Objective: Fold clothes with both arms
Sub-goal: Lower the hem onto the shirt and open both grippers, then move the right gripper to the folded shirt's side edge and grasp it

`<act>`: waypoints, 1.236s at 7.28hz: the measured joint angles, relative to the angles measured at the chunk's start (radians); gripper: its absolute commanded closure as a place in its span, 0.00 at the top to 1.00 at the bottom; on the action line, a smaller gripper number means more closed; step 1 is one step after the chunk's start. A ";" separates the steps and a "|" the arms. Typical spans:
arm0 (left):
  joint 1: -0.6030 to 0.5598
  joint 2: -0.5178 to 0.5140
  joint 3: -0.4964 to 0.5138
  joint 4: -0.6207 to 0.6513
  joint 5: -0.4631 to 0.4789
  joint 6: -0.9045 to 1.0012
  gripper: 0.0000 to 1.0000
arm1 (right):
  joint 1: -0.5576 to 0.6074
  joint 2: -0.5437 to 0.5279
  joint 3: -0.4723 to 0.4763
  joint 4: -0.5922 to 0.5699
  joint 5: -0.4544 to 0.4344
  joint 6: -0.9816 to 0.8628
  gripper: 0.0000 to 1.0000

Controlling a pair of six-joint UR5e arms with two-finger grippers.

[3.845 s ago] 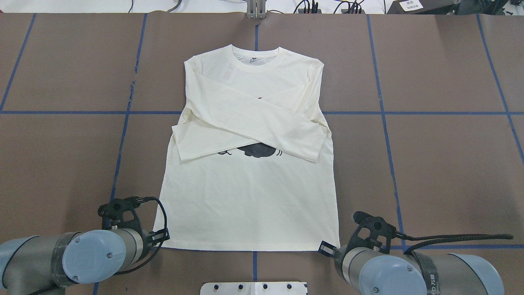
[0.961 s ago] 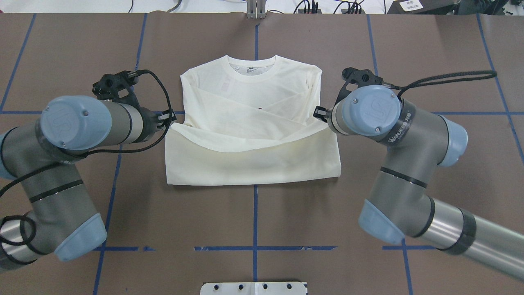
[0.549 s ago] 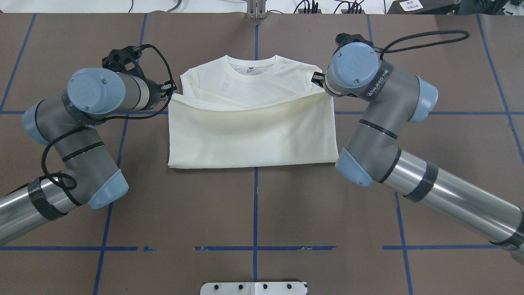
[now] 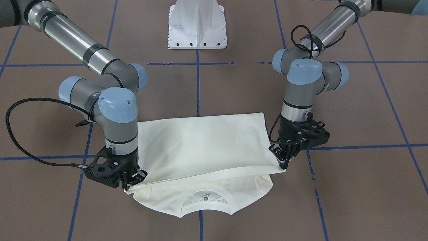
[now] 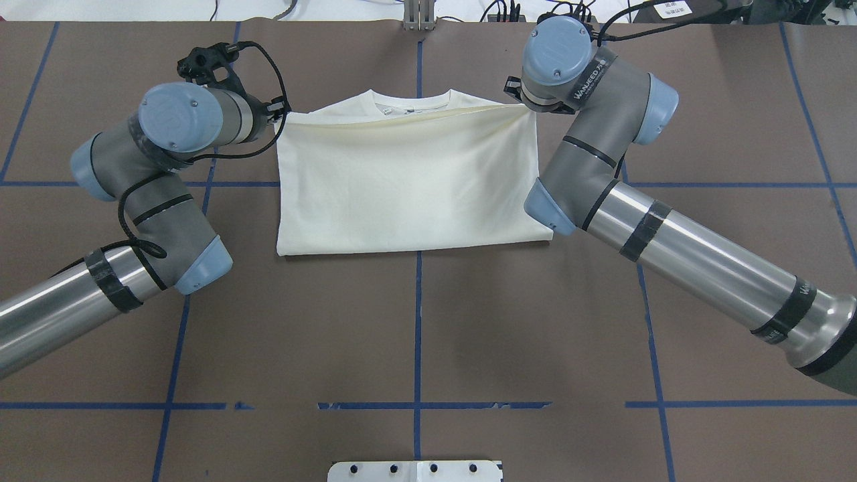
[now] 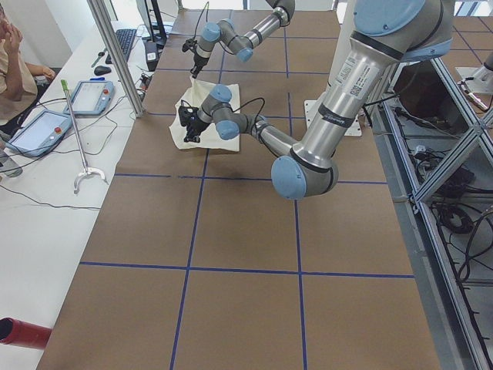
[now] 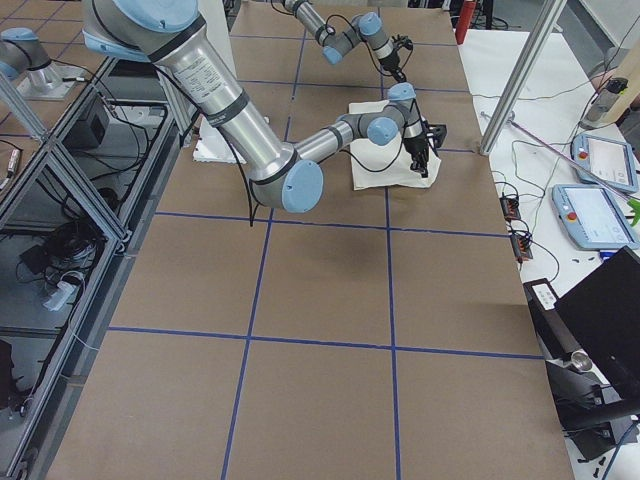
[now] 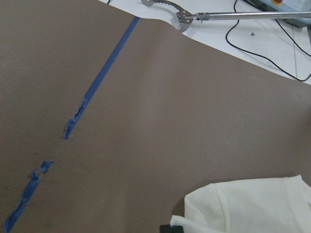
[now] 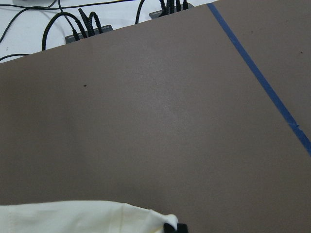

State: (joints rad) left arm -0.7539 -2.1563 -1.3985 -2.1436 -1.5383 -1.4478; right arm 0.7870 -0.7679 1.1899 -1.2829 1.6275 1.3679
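The cream long-sleeved shirt (image 5: pixel 408 181) lies doubled over on the brown table, its hem edge lifted just short of the ribbed collar (image 5: pixel 410 102). My left gripper (image 5: pixel 278 119) is shut on the hem's left corner, which the front view shows pinched in that gripper (image 4: pixel 283 162). At the other corner my right gripper (image 5: pixel 515 97) is shut on the hem, as the front view of it (image 4: pixel 128 185) confirms. The collar (image 4: pixel 204 201) peeks out under the raised edge. The sleeves and print are hidden under the fold. Both wrist views catch only a bit of shirt (image 8: pixel 252 204) (image 9: pixel 82 216).
The table is brown with blue tape lines (image 5: pixel 418 321). The white pedestal base (image 5: pixel 415 470) sits at the near edge. Cables and plugs (image 5: pixel 509 10) lie along the far edge. Beyond the far edge are a person (image 6: pixel 15 69), tablets and a metal grabber tool (image 6: pixel 77 139).
Both grippers have carried the hem from the near edge across the shirt to the collar. The crossed sleeves and the print are now covered.
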 measured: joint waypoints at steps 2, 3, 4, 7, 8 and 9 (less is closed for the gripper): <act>-0.001 -0.025 0.023 -0.003 0.003 0.005 0.53 | -0.008 0.010 -0.020 0.023 -0.001 -0.003 0.46; -0.002 -0.025 0.025 -0.012 0.003 0.018 0.55 | -0.009 0.011 -0.009 0.026 0.005 -0.002 0.55; -0.005 -0.022 0.022 -0.039 0.001 0.036 0.58 | -0.012 -0.002 0.026 0.028 0.024 0.002 0.58; -0.009 -0.007 0.002 -0.109 -0.005 0.061 0.61 | -0.125 -0.273 0.398 0.041 0.071 0.127 0.69; -0.008 0.006 0.001 -0.126 -0.005 0.063 0.62 | -0.169 -0.333 0.469 0.048 0.062 0.220 0.70; -0.006 0.012 0.000 -0.144 -0.005 0.064 0.63 | -0.198 -0.361 0.500 0.050 0.047 0.314 0.70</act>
State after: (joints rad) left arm -0.7599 -2.1447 -1.3981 -2.2877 -1.5428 -1.3842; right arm 0.5890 -1.1286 1.6897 -1.2325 1.6745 1.6814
